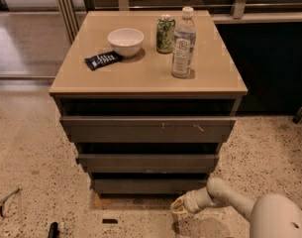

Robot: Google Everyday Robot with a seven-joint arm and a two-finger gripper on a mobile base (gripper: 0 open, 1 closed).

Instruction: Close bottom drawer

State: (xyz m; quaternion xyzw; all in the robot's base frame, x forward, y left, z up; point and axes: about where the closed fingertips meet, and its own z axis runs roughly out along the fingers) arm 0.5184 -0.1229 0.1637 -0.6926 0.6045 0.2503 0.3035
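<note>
The bottom drawer (148, 186) is the lowest and narrowest dark grey-brown front of three in the cabinet, set back under the middle drawer (148, 162). My gripper (178, 206) is low above the floor, just in front of the drawer's right part and slightly below it. A small gap shows between the gripper and the drawer front. The white arm (229, 197) reaches in from the lower right.
The top drawer (148, 129) sticks out furthest. On the cabinet top (140, 78) stand a white bowl (125, 41), a green can (165, 33), a water bottle (183, 42) and a dark snack packet (103, 60). Speckled floor lies all around, with a dark wall at the right.
</note>
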